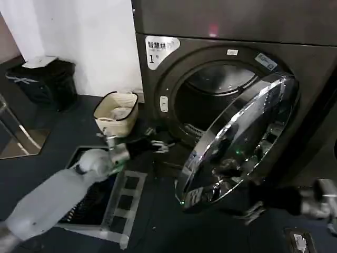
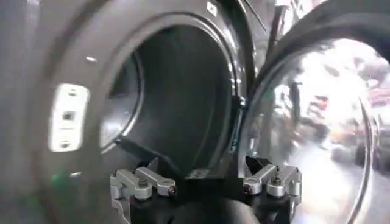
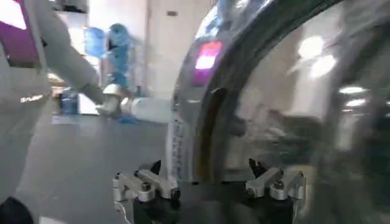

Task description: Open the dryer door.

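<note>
The large round dryer door (image 1: 239, 139), with a shiny chrome outer ring and a dark tinted glass centre, already stands swung well out from the big dark grey front-loading dryer (image 1: 174, 68), so the round drum opening (image 1: 210, 100) is uncovered. The left pincer (image 1: 158, 145) is low in front of the machine, near the bottom edge of the opening, and the free edge of the door is just beside it on the side of the other arm; in the left wrist view its two fingers (image 2: 149, 182) are spread apart with nothing between them, so this pincer (image 2: 207, 182) is open and empty. The right pincer (image 1: 255, 211) is under the lower rim of the door, very near it; I cannot tell if it touches. In the right wrist view this pincer (image 3: 207, 185) is also spread open and grips nothing, and the chrome ring (image 3: 201, 122) rises directly ahead of it. In my judgement the step in hand is to finish the swing. To do it well, a pincer should push on the chrome rim and not on the glass, and follow the arc around the hinge, slowly, until the door stays by itself. As for containers, the drum looks dark and I see no laundry in it. A small beige basket (image 1: 117, 113) stands on the floor beyond the left pincer and holds something pale that I cannot identify. A black bin (image 1: 45, 84) with a pale flat item on top stands farther away, well apart from both pincers.
</note>
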You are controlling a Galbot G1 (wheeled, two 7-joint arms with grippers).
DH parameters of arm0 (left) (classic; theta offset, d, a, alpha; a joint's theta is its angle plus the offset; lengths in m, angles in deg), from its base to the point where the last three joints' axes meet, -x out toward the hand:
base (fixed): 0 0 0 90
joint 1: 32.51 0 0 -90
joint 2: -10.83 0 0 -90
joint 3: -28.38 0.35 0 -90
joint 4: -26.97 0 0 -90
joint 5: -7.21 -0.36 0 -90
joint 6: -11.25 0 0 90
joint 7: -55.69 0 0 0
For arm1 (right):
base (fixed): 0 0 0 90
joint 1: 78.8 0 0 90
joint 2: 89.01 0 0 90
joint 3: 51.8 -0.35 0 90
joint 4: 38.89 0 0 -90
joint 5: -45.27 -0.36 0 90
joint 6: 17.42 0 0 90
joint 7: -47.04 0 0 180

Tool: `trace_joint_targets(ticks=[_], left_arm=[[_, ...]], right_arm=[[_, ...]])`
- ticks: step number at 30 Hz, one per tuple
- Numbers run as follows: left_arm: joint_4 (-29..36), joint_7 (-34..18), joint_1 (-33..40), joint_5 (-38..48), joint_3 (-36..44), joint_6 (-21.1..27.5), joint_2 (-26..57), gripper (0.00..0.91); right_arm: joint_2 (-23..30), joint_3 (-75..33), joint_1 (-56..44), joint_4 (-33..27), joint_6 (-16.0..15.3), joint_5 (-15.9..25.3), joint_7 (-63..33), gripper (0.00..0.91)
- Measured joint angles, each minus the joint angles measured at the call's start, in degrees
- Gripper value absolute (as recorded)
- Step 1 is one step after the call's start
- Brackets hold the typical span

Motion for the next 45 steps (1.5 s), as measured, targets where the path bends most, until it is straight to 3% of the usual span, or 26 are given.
trace_joint_targets(ticks=[5, 9, 13, 23, 27, 35, 45], left_arm=[[-1.3, 1.7, 2.6, -0.6, 3.7, 0.1, -3.2, 0.907], [-1.7, 2.6, 4.1, -0.6, 6.0, 0.3, -5.1, 0.907], [-1.3, 1.1, 4.5, -1.6, 7.6, 0.2, -6.4, 0.907], [2.8, -0.2, 3.2, -4.8, 10.2, 0.6, -9.1, 0.907], [4.3, -1.9, 3.1, -4.9, 11.1, 0.5, -10.2, 0.907], [4.6, -4.2, 4.5, -7.0, 14.1, 0.5, -13.8, 0.907], [0.9, -6.0, 6.2, -12.5, 18.0, -0.7, -21.2, 0.907]], right_arm=[[2.4, -11.5, -4.1, -1.6, 0.7, 0.2, -1.9, 0.907], [4.6, -20.0, -7.6, -2.3, -1.4, -1.4, -5.8, 0.907], [6.8, -26.8, -10.9, -3.4, -1.5, -1.5, -9.6, 0.907], [10.1, -41.3, -14.7, -5.5, 0.1, -4.2, -27.1, 0.907], [10.5, -46.4, -16.0, -5.5, -2.8, -5.2, -33.8, 0.907], [10.6, -54.7, -18.7, -7.7, -6.8, 2.8, -49.3, 0.907], [11.6, -60.5, -19.3, -11.6, -5.0, 8.8, -59.7, 0.907]])
